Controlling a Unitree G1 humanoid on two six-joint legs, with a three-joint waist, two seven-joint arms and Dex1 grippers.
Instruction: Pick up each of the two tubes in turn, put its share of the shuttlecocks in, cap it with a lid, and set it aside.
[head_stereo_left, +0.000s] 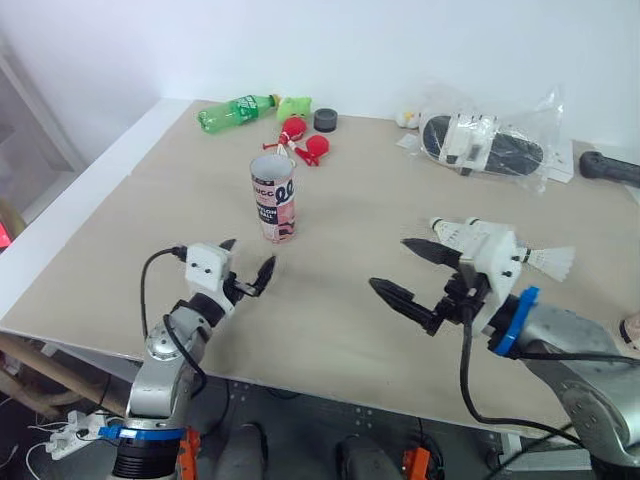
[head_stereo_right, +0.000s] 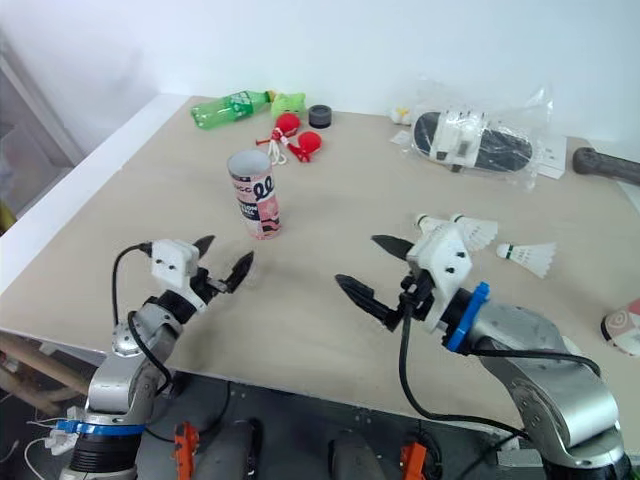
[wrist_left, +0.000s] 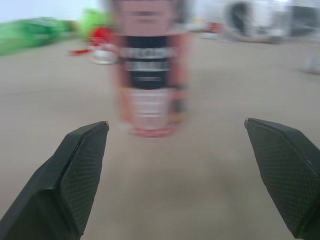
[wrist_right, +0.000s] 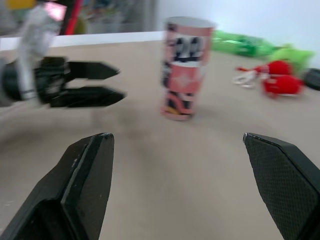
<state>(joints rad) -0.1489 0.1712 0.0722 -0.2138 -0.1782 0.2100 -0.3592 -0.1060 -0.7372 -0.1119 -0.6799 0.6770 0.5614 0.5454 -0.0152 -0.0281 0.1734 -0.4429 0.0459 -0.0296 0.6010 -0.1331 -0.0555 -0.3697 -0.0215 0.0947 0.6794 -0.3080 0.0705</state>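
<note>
Step in hand: first pickup. The tube (head_stereo_left: 273, 198) stands upright just beyond the left gripper (head_stereo_left: 248, 258), whose jaws are wide and empty. The right gripper (head_stereo_left: 390, 263) is likewise wide and empty, with the shuttlecocks (head_stereo_right: 528, 255) to its right. Next move, probably: advance the left gripper and close it around the tube.

Left end effector (head_stereo_left: 249, 254): both black fingers (wrist_left: 80, 165) spread wide with a clear gap between the tips. It points forward and slightly toward the right end effector. A white camera housing (head_stereo_left: 208, 265) sits directly behind the fingers, and a black cable (head_stereo_left: 150, 275) loops back from it along the forearm.

Right end effector (head_stereo_left: 389, 262): fingers (wrist_right: 85, 175) likewise spread wide, pointing toward the left end effector, one fingertip above the other. A blue collar (head_stereo_left: 513, 320) rings the wrist behind its white housing (head_stereo_left: 490, 255). The two end effectors are well apart.
</note>
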